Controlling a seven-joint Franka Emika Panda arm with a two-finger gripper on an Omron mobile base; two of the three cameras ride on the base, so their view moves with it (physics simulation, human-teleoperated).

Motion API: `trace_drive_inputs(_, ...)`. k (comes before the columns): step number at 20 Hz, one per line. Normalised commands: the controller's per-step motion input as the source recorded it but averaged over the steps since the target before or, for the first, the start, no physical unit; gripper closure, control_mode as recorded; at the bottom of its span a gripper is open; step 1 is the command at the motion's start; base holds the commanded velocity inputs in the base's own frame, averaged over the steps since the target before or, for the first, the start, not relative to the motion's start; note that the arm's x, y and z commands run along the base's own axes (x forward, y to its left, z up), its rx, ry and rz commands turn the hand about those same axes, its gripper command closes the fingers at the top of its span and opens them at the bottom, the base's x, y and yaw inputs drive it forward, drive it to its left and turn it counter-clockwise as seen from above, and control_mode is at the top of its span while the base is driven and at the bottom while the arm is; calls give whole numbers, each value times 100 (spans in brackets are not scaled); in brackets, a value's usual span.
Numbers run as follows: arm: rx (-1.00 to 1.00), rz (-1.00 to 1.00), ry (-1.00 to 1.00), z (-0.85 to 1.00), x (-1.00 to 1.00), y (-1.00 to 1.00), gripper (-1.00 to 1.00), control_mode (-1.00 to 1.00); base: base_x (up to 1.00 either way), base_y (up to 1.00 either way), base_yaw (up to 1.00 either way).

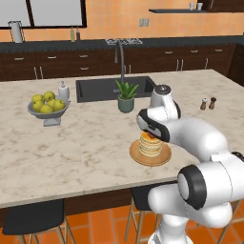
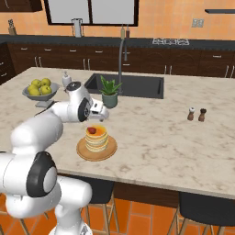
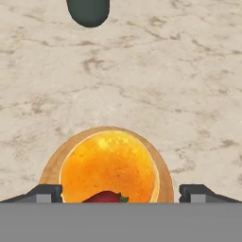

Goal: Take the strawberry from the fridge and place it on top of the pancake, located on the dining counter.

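Note:
A stack of pancake discs sits on a round wooden plate near the front edge of the beige dining counter. The small red strawberry rests on top of the stack. My gripper hangs just above it, open, with nothing between its fingers. In the hand view the orange-brown pancake fills the lower middle. The strawberry lies at its near rim, between my spread fingertips. From the left base view my arm covers part of the pancake. The fridge is out of view.
A potted plant stands by the dark inset sink behind the plate. A bowl of yellow fruit and a soap dispenser are to the left. Salt and pepper shakers stand to the right. Stools sit under the counter's front edge.

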Motion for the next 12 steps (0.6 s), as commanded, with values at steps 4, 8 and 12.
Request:
trace_drive_inputs(4, -16, 0, 0, 60, -57, 32, -100, -100, 0, 0, 0)
trace_drive_inputs(8, -5, 1, 0, 22, -100, 51, -100, -100, 0, 0, 0)
trace_drive_inputs(12, 0, 3, 0, 0, -100, 72, -100, -100, 0, 0, 0)
